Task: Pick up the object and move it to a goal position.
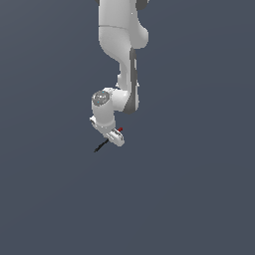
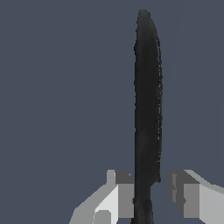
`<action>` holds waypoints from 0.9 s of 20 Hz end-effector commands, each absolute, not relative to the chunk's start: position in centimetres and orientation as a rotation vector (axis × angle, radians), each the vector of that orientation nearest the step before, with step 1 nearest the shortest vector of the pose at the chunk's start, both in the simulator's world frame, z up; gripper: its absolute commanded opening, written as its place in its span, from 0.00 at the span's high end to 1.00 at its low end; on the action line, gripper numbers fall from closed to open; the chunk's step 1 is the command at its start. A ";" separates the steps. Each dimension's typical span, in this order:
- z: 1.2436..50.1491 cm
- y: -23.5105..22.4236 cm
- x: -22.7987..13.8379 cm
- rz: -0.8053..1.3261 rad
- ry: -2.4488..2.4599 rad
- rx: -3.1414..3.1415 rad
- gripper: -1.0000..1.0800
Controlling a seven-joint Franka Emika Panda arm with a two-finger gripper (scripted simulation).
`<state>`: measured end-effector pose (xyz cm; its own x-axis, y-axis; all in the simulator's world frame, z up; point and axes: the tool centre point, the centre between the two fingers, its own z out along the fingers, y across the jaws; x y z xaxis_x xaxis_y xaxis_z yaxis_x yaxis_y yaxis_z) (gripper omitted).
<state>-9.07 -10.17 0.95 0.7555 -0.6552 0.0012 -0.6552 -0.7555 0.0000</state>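
Black rod (image 2: 147, 109) pinched between end effector (image 2: 151, 194) fingers in wrist view, red end (image 1: 120, 129) visible in exterior view

We see only a plain, flat slate-blue backdrop (image 1: 199, 199) filling the frame from upper left to lower right, evenly lit, without any seam we can make out between floor and wall, and equally uniform in the wrist view.
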 end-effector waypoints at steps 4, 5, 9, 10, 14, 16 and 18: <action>1.0 -10.2 -9.1 0.002 -1.100 2.942 1.00; 1.0 -10.3 -9.1 0.002 -1.100 2.942 1.00; 1.4 -11.3 -9.0 0.002 -1.100 2.942 1.00; 1.6 -11.7 -9.0 0.002 -1.100 2.942 1.00; 2.7 -14.3 -8.9 0.002 -1.098 2.943 1.00; 3.4 -16.1 -8.7 0.001 -1.097 2.943 1.00; 4.3 -18.1 -8.6 0.001 -1.096 2.944 1.00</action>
<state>-8.68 -16.61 3.61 0.7567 -0.6538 0.0003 -0.6538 -0.7567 0.0004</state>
